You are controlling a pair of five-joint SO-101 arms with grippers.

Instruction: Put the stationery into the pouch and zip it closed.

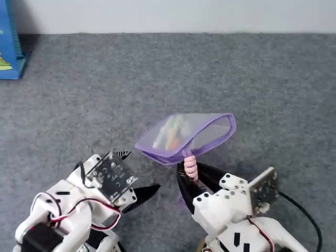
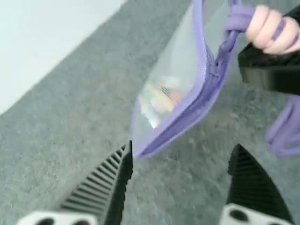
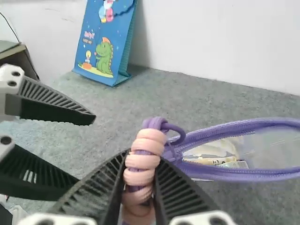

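The right gripper (image 3: 141,158) is clenched on a pink coiled cord (image 3: 143,143) looped to the purple strap of the clear, purple-edged zip pouch (image 1: 195,134). The pouch stands tilted just beyond those jaws, over the grey carpet (image 1: 79,94). One of its corners lies just beside a fingertip of the left gripper (image 2: 183,147), whose jaws are spread wide and hold nothing. Blurred, colourful stationery (image 1: 170,134) lies inside the pouch. Farther off, a blue paper bag with a dinosaur print (image 3: 105,42) leans against the white wall (image 3: 225,37).

Stationery (image 1: 170,134) inside the pouch (image 1: 210,131), mid-surface (image 1: 79,94); strap (image 1: 190,165) at its near edge, clamped in the right end effector (image 3: 140,159); left end effector (image 2: 180,152) alongside, apart; gift bag (image 1: 9,50) far back left.
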